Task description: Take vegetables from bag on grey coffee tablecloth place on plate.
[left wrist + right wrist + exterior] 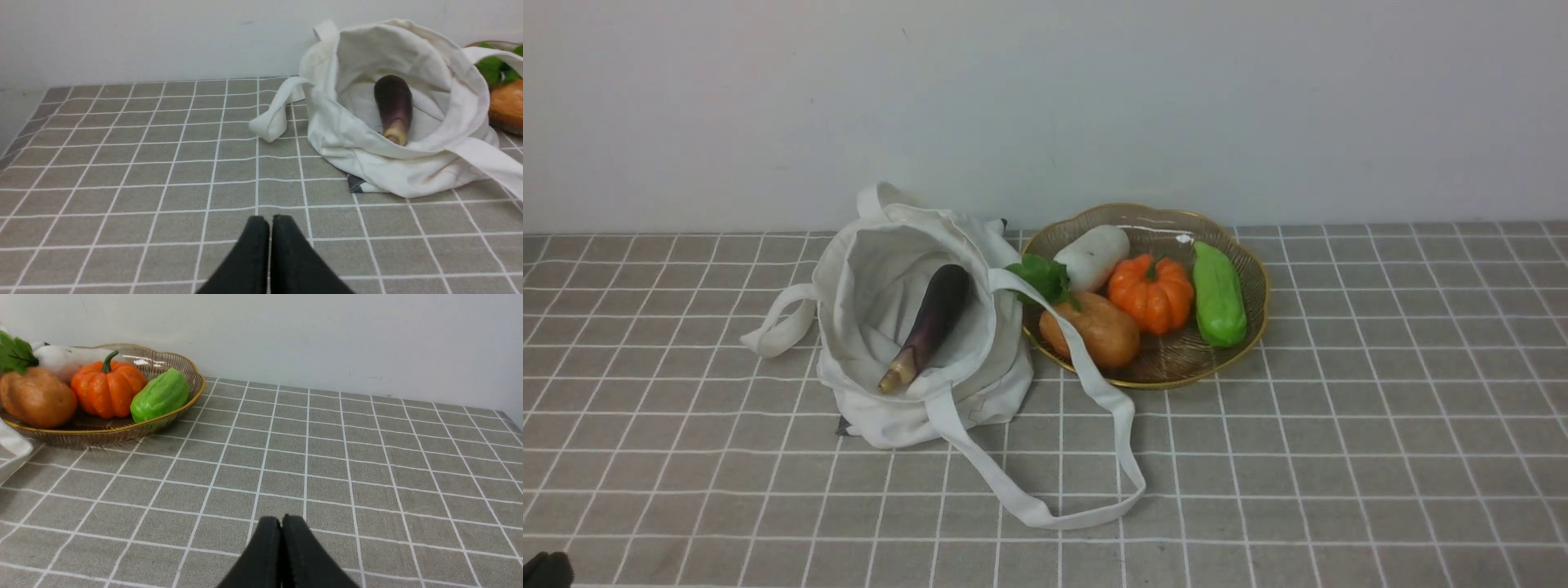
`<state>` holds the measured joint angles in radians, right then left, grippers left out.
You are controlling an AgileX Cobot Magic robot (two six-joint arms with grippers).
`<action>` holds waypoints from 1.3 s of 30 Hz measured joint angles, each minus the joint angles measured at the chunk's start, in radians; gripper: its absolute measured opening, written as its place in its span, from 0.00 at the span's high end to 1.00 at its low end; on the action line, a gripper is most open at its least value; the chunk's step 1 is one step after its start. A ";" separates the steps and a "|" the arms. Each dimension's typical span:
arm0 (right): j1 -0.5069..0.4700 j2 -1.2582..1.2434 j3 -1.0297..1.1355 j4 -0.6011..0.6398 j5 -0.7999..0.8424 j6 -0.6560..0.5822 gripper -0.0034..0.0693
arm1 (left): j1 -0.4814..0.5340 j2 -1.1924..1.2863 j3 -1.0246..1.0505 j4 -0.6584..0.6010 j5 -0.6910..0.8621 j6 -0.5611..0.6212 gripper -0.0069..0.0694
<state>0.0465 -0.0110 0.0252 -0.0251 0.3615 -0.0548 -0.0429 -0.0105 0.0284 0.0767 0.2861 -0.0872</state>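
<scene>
An off-white canvas bag (907,327) is slumping on the grey coffee tablecloth (1298,457) with its mouth gaping toward the camera, and a long dark-purple eggplant (927,325) is lying inside it, its pale stem end pointing toward the near lip of the opening. One flat strap (1086,457) is trailing forward across the cloth in a long loop and crossing the near left edge of the plate (1250,327), while the other strap (772,322) is curling out on the bag's left side. The plate, a ribbed brownish dish with a wavy gold rim, is sitting just beside the bag on its right and touching it. It is carrying a glossy green gourd (1218,296) along its right side, an orange pumpkin (1150,292) in the middle, a brown potato-like vegetable (1094,329) at the near left, and a white radish (1093,256) with green leaves (1041,278) at the back left. No brand, label or readable writing is showing on the bag, the plate or the cloth; a small dark tab at the bag's near corner is too small to read. The left gripper (269,222) is hanging over bare cloth near the bag, its black fingers pressed together and pinching nothing. The right gripper (281,522) is hanging over bare cloth well apart from the plate, its fingers likewise pressed together and empty
</scene>
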 joint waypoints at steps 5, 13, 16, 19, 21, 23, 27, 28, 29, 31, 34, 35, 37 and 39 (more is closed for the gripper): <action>0.000 0.000 0.000 0.000 0.000 0.000 0.97 | 0.004 0.000 0.000 -0.002 0.034 0.006 0.92; 0.000 0.000 0.000 0.000 0.000 0.000 0.97 | 0.005 0.000 0.001 -0.004 0.085 0.010 0.92; 0.000 0.000 0.000 0.000 0.000 0.000 0.97 | 0.005 0.000 0.001 -0.006 0.086 0.014 0.92; 0.000 0.000 0.000 0.000 0.000 0.000 0.97 | 0.005 0.000 0.001 -0.006 0.088 0.021 0.92; 0.000 0.000 0.000 0.000 0.000 0.000 0.97 | 0.005 0.000 0.001 -0.007 0.088 0.027 0.92; 0.000 0.000 0.000 0.000 0.000 0.000 0.97 | 0.005 0.000 0.001 -0.008 0.088 0.029 0.92; 0.000 0.000 0.000 0.000 0.000 0.000 0.97 | 0.005 0.000 0.001 -0.010 0.088 0.029 0.92; 0.000 0.000 0.000 0.000 0.000 0.000 0.97 | 0.005 0.000 0.001 -0.010 0.088 0.030 0.92; 0.000 0.000 0.000 0.000 0.000 0.000 0.97 | 0.005 0.000 0.001 -0.010 0.088 0.030 0.92; 0.000 0.000 0.000 0.000 0.000 0.000 0.97 | 0.005 0.000 0.001 -0.010 0.088 0.030 0.92; 0.000 0.000 0.000 0.000 0.000 0.000 0.97 | 0.005 0.000 0.001 -0.010 0.088 0.030 0.92; 0.000 0.000 0.000 0.000 0.000 0.000 0.97 | 0.005 0.000 0.001 -0.010 0.088 0.030 0.92; 0.000 0.000 0.000 0.000 0.000 0.000 0.97 | 0.005 0.000 0.001 -0.010 0.088 0.030 0.92; 0.000 0.000 0.000 0.000 0.000 0.000 0.97 | 0.005 0.000 0.001 -0.010 0.088 0.030 0.92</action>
<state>0.0465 -0.0110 0.0252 -0.0251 0.3615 -0.0548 -0.0379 -0.0105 0.0294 0.0666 0.3745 -0.0576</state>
